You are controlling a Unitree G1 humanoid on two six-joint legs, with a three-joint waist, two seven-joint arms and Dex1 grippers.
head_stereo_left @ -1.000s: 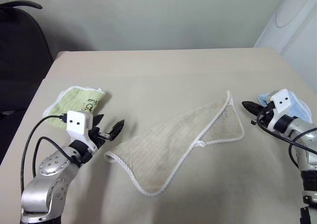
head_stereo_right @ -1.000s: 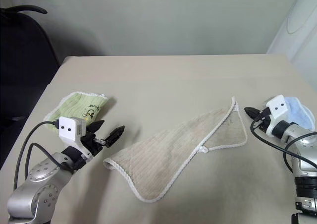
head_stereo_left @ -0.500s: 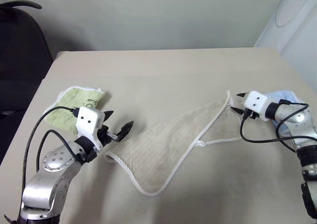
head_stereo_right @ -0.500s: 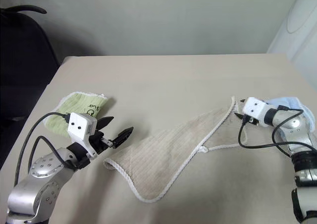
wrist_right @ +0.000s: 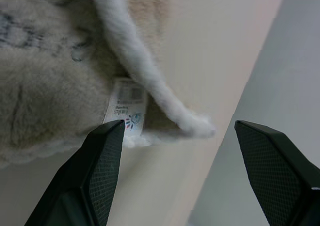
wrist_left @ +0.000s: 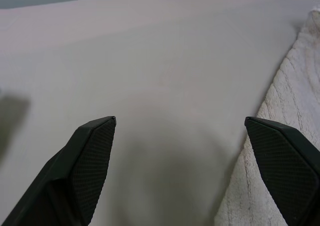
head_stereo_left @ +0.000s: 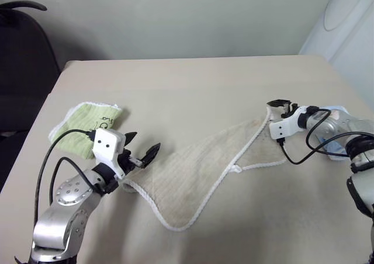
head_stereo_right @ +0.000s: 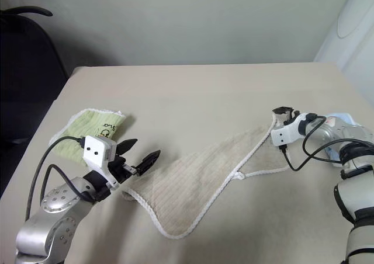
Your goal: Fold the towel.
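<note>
The beige towel (head_stereo_left: 204, 170) with white edging lies folded on a slant across the middle of the table (head_stereo_left: 175, 83). My left gripper (head_stereo_left: 143, 150) hovers open just beside the towel's near left corner. In the left wrist view its gripper (wrist_left: 178, 120) has bare table between the fingers, with the towel (wrist_left: 295, 101) off to one side. My right gripper (head_stereo_left: 279, 109) is at the towel's far right corner. In the right wrist view that gripper (wrist_right: 178, 123) stands open around the corner's white edging, beside a small white label (wrist_right: 125, 103).
A light green striped cloth (head_stereo_left: 87, 119) lies at the table's left, behind my left arm. A light blue cloth (head_stereo_left: 336, 115) sits behind my right arm near the right edge. A black chair (head_stereo_left: 23, 59) stands off the table's left side.
My right gripper has opened, rolled over and moved left and forward from beside the blue cloth to the towel's far right corner. My left gripper has edged slightly toward the towel.
</note>
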